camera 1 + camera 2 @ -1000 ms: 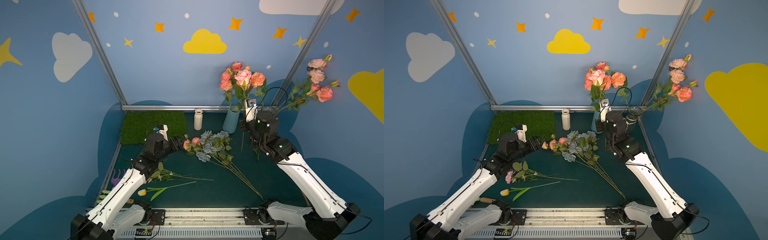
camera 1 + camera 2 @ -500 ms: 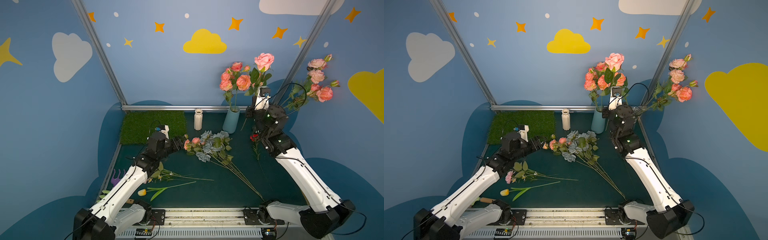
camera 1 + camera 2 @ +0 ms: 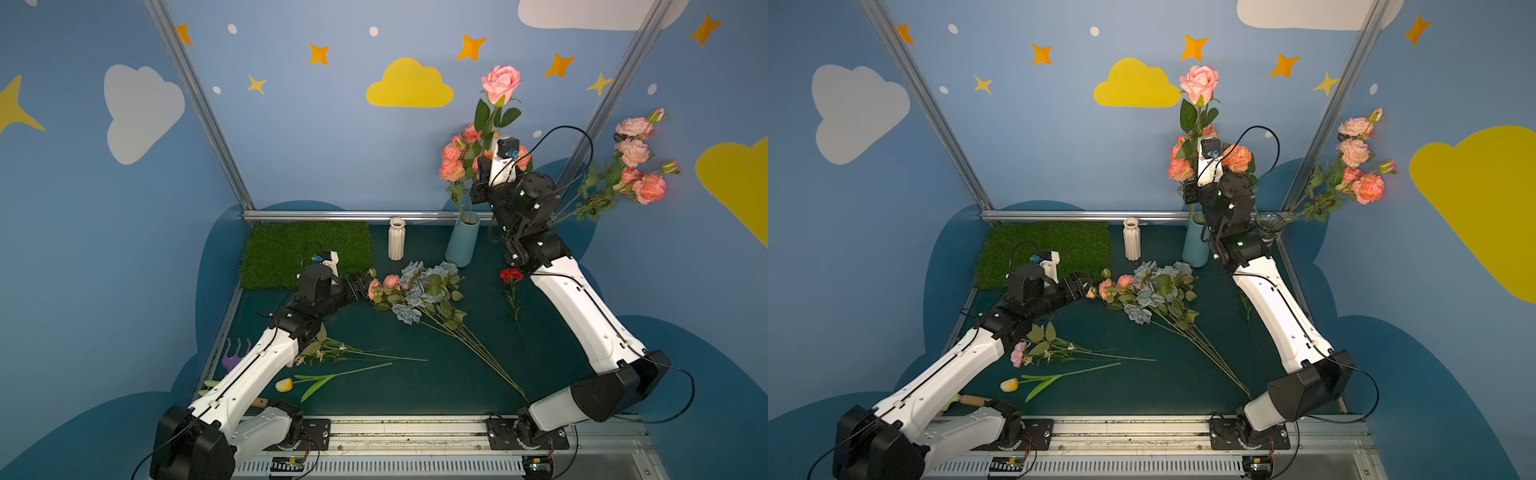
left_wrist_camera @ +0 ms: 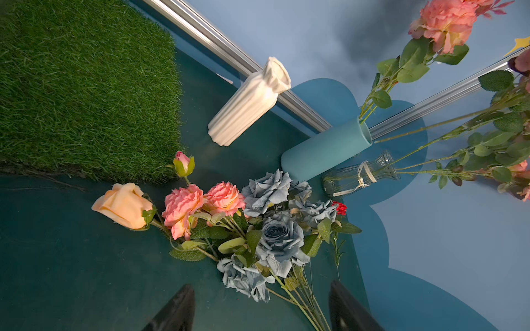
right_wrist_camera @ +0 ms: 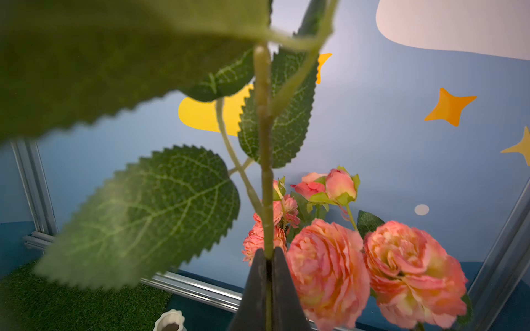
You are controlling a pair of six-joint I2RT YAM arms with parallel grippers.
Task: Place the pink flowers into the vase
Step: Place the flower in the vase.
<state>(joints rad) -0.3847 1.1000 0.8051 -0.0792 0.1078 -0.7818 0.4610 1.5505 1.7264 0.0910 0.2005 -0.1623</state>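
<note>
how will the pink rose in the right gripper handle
Probably light and stiff: the pink rose stands upright above the right gripper, shut on its thin stem. With the bloom high above the grip, it may sway. Its broad leaves could snag nearby blooms.

Blue walls [image 3: 311, 145], yellow cloud [image 3: 409, 85], dark teal floor [image 3: 415, 395]
</note>
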